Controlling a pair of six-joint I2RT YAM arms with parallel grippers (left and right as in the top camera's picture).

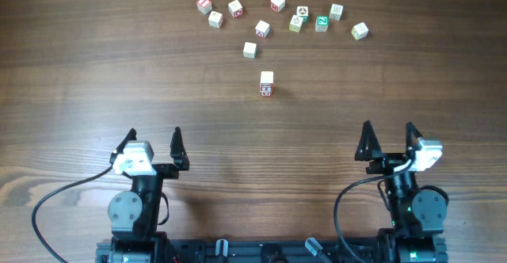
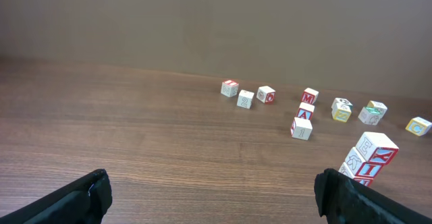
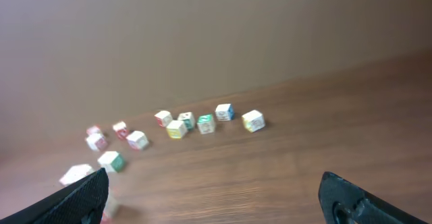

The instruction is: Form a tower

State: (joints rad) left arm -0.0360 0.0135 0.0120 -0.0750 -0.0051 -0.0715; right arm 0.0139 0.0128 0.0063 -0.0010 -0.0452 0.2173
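Tower (image 1: 266, 83) is standing upright mid-table, long axis vertical, w/ loose cubes (image 1: 250, 50) lying at its 12 o'clock. It's sitting at approx 2 o'clock from L gripper (image 1: 154, 140) and 10 o'clock from R gripper (image 1: 388, 136), roughly equidistant, L maybe marginally nearer. Both are gaping wide and holding nothing.

Robot lab bench: wood-grain table (image 1: 79, 73), plain wall (image 2: 202, 21).
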